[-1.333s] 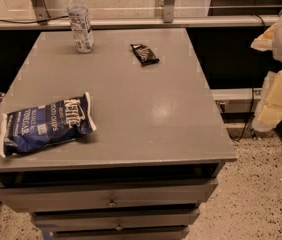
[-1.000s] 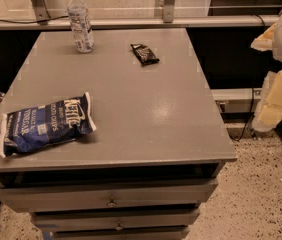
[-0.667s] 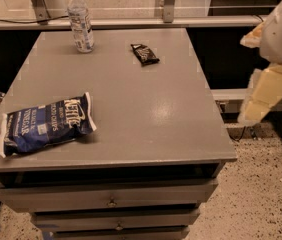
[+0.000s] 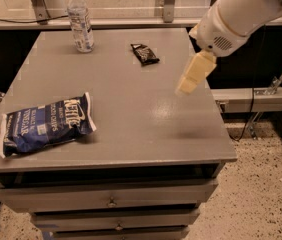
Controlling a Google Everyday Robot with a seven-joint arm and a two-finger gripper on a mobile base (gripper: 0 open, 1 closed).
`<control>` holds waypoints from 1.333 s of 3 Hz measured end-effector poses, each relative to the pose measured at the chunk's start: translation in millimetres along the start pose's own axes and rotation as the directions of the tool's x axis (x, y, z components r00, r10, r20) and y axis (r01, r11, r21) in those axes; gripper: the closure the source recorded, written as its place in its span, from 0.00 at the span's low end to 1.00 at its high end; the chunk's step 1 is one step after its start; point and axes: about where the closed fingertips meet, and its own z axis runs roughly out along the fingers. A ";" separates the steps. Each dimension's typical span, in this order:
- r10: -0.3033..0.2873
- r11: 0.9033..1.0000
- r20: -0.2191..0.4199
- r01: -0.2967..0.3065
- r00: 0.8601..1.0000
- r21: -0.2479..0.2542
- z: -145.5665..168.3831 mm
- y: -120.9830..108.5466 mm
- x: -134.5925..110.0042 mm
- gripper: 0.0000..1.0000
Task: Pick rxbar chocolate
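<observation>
The rxbar chocolate (image 4: 144, 53) is a small flat black bar lying on the far middle of the grey table (image 4: 126, 109). My gripper (image 4: 187, 85) hangs from the white arm that comes in from the upper right. It is above the table's right side, to the right of the bar and nearer to me. It holds nothing that I can see.
A large blue-and-white chip bag (image 4: 45, 125) lies at the near left of the table. A clear water bottle (image 4: 80, 20) stands at the far left. Drawers (image 4: 111, 201) sit below the tabletop. A rail and glass panel run behind the table.
The arm has swung in from the right edge of the view to over the table's right side, closer to the bar. The objects have not moved.
</observation>
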 end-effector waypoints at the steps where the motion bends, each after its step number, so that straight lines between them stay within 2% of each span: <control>1: 0.099 0.995 0.104 -0.096 0.990 -0.027 56.8 -42.4 -28.0 0.00; 2: 0.210 0.978 0.180 -0.203 0.961 -0.057 101.1 -82.3 -42.7 0.00; 3: 0.314 0.949 0.239 -0.304 0.919 -0.080 134.7 -118.3 -45.8 0.00; 4: 0.377 0.926 0.280 -0.363 0.883 -0.105 158.2 -137.6 -48.1 0.00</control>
